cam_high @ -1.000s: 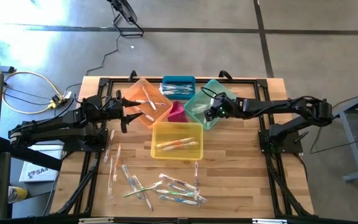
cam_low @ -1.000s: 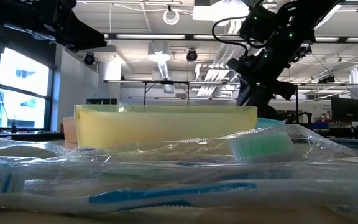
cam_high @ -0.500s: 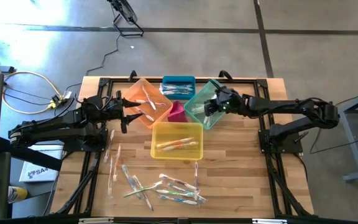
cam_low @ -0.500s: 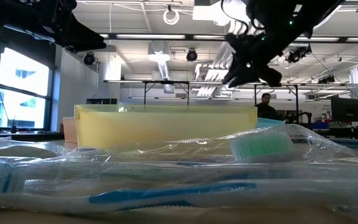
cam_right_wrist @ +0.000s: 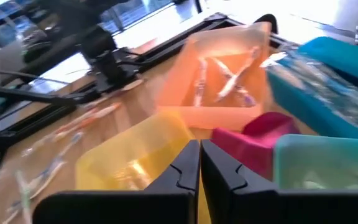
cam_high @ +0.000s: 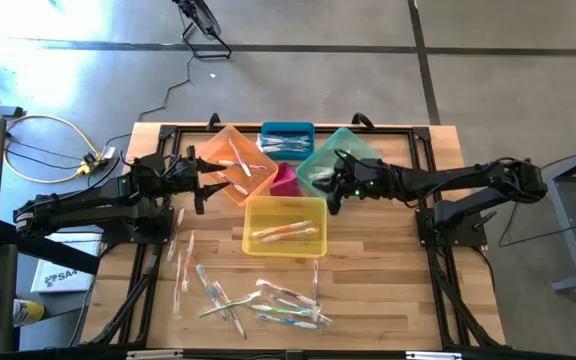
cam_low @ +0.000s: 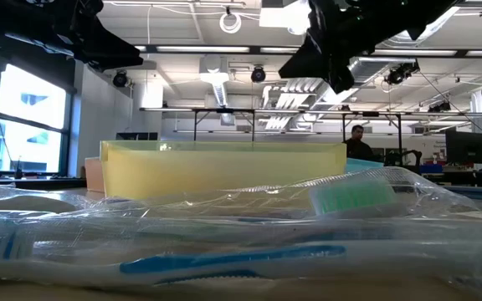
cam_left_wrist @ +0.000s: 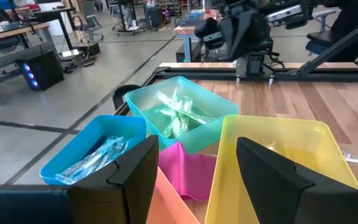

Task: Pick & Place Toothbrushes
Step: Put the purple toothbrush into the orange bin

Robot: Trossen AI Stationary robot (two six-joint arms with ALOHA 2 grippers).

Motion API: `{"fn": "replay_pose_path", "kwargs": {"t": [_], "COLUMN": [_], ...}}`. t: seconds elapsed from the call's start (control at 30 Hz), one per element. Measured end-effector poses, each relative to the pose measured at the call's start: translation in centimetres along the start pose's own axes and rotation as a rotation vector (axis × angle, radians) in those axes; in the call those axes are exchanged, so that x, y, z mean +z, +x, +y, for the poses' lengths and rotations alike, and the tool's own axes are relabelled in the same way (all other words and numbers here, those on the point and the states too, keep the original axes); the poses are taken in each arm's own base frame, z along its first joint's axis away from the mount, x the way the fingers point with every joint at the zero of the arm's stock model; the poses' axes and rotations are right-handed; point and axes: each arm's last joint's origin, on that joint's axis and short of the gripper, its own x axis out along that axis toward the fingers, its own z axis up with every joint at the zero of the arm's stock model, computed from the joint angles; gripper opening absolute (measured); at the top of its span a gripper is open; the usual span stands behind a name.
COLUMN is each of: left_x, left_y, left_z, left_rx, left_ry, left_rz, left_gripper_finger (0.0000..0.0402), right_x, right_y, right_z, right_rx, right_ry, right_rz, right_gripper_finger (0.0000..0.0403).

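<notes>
High view: loose toothbrushes (cam_high: 268, 300) lie scattered on the near part of the surface (cam_high: 378, 290), evidently awaiting sorting into the coloured bins beyond. Right end effector (cam_high: 330, 190) is clenched and empty above the teal bin (cam_high: 353, 145); left end effector (cam_high: 206, 180) hangs released beside the orange bin (cam_high: 253, 145), presumably idle.

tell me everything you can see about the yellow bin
The yellow bin is a translucent plastic tray, rectangular with upright walls and an open top, sitting flat on the wooden table nearest the loose pile of toothbrushes. A few wrapped toothbrushes lie inside on its floor. It sits close against the orange bin, pink bin and teal bin. The shut right gripper hangs by its corner.
</notes>
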Motion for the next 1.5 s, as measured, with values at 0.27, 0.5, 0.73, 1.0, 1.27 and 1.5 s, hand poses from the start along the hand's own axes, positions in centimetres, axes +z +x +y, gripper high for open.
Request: {"fn": "replay_pose_path", "kwargs": {"t": [0.27,0.5,0.73,1.0,1.27,1.5], "left_x": [0.0,0.0,0.0,0.0,-0.2,-0.2], "left_y": [0.0,0.0,0.0,0.0,0.0,0.0], "left_z": [0.0,0.0,0.0,0.0,0.0,0.0], "left_rx": [0.0,0.001,0.001,0.001,-0.001,-0.001], "left_ry": [0.0,0.0,-0.008,-0.011,-0.014,-0.105], "left_rz": [-0.001,-0.001,-0.001,0.001,0.019,0.024], "left_gripper_finger": [0.0211,0.0211,0.0211,0.0211,0.0211,0.0211], "right_x": [-0.4,0.1,0.7,1.4,2.9,3.4], "right_y": [-0.3,-0.2,-0.8,-2.4,-4.0,-2.9], "right_z": [1.9,2.4,4.3,8.6,13.2,16.7], "right_rx": [0.203,0.218,0.192,0.084,-0.038,-0.051], "right_ry": [-0.035,0.016,0.037,0.004,-0.033,-0.017], "right_rz": [0.042,-0.038,-0.205,-0.196,-0.17,-0.096], "right_gripper_finger": [0.0006,0.0005,0.0003,0.0002,0.0002,0.0002]}}
